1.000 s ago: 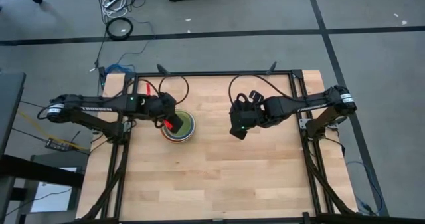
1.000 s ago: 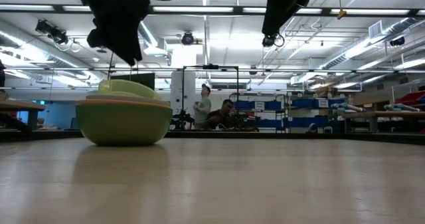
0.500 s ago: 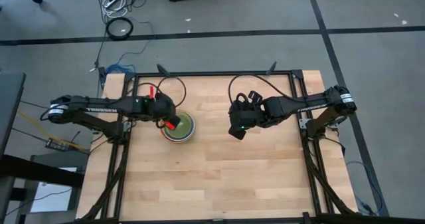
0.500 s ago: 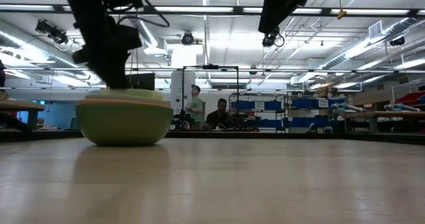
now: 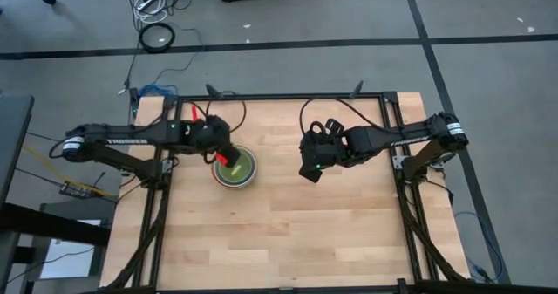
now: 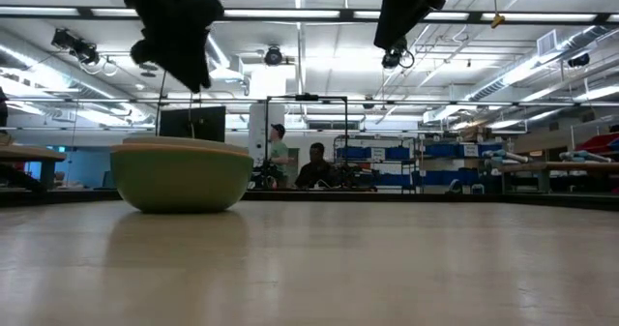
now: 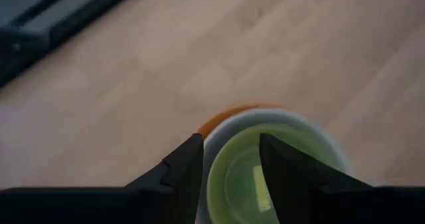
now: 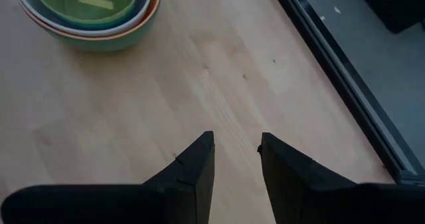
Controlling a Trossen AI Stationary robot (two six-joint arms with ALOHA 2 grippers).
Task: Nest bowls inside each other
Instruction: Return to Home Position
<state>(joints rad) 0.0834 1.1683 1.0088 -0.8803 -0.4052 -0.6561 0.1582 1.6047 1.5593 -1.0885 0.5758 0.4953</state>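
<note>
The bowls stand nested in one stack [image 5: 234, 168] on the table's far left part. The outermost bowl is sage green [image 6: 181, 178]. Orange, white and blue rims [image 8: 143, 14] show inside it, with a yellow-green bowl [image 7: 242, 177] innermost and level. My left gripper [image 5: 227, 160] hangs open just above the stack's left side and touches nothing; in its wrist view [image 7: 229, 167] the inner bowls show between the fingers. My right gripper [image 5: 309, 170] hovers open, high over bare table to the right of the stack, with nothing between its fingers [image 8: 236, 151].
The black table frame [image 8: 345, 71] runs close by my right gripper, along the table's far edge. Bare wooden table [image 5: 296, 233] stretches from the stack toward the near edge. In the low view, one person stands and another sits in the room far behind the table.
My left gripper went down onto the stack and has come back up. The yellow-green bowl, which lay tilted and stuck up above the rims, now sits level inside the stack. My right arm has kept still.
</note>
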